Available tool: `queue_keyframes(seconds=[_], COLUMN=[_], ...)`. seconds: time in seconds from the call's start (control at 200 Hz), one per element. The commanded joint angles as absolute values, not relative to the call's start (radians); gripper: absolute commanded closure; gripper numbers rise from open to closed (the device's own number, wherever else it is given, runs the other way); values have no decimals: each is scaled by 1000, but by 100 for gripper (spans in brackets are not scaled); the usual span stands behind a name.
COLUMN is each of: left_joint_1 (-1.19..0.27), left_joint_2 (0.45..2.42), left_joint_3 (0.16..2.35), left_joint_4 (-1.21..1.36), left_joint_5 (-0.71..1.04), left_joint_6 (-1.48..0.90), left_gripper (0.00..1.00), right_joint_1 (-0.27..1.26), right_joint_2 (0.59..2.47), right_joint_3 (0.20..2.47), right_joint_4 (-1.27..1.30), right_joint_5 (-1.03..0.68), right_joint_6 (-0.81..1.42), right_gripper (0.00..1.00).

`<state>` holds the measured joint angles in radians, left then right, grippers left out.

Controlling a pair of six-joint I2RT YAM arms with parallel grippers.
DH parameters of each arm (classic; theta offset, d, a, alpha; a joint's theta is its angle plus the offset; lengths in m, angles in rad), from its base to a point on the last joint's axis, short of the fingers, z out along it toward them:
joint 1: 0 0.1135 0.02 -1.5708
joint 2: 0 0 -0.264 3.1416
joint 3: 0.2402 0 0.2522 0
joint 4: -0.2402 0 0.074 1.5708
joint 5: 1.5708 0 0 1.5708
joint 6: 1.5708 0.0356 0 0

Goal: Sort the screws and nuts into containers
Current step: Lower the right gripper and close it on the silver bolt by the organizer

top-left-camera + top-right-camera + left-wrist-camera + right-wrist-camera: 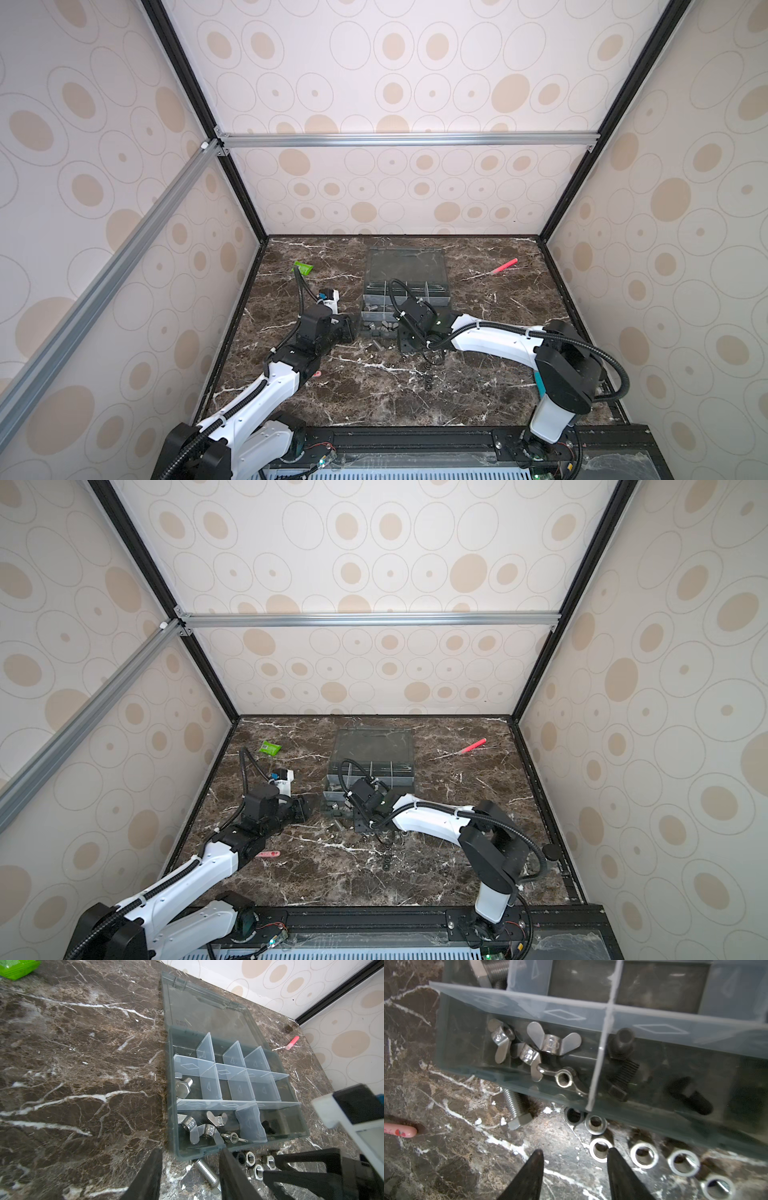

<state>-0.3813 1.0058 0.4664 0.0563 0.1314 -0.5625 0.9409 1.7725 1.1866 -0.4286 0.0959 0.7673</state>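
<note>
The grey box (172, 1088) sits open on the bench (83, 1084), with its clear lid (207, 1018) laid flat behind it. Clear dividers split it into small cells. In the near row, the corner cell on the left holds four silver wing nuts (544, 1047), three large and one small. The next cell along that row holds black screws (620, 1064). The cell behind the wing nuts holds a silver bolt (182, 1086).

Outside the box, just beside its near wall, a loose bolt (517, 1109) lies on the bench. A scatter of silver hex nuts (643, 1156) lies near it.

The left tool (190, 1159) is released, and the loose bolt shows between its spread fingers, ungripped. The right tool (575, 1151) is also released and empty, with one fingertip just beside a hex nut.
</note>
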Motion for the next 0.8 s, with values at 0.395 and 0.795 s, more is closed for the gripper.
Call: queue_keyframes(seconds=[0.395, 0.795], left_joint_1=[-368, -369], left_joint_2=[979, 970], left_joint_3=[452, 446], left_joint_4=[33, 28], left_joint_5=[122, 118], left_joint_6=[-592, -594], left_gripper=[55, 54], right_joint_1=[985, 987], right_joint_2=[1977, 2054], right_joint_3=[1361, 1405], right_joint_4=[-450, -443], right_joint_5=[-30, -65], right_joint_6=[690, 696], right_gripper=[47, 58])
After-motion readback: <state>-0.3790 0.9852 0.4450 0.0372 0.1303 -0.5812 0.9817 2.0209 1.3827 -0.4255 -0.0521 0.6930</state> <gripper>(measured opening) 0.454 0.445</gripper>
